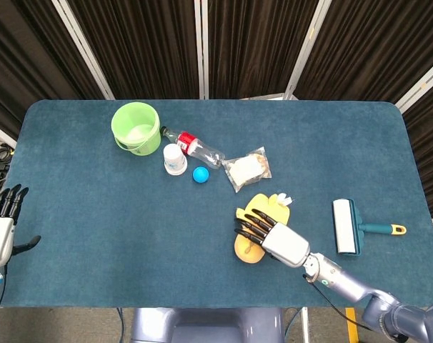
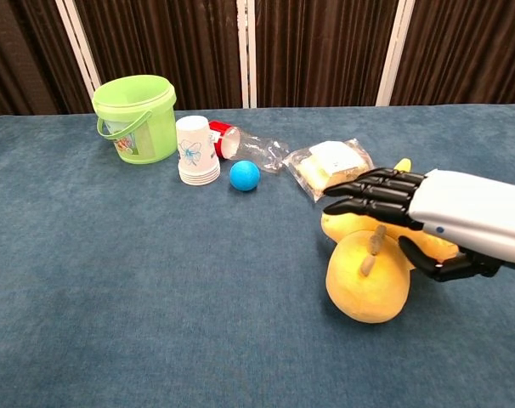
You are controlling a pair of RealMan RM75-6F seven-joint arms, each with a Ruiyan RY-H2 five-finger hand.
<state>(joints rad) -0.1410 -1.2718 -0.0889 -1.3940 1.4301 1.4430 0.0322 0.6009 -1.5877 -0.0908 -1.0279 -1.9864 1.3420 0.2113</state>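
Bright, even overhead light, soft shadows, both views sharp.
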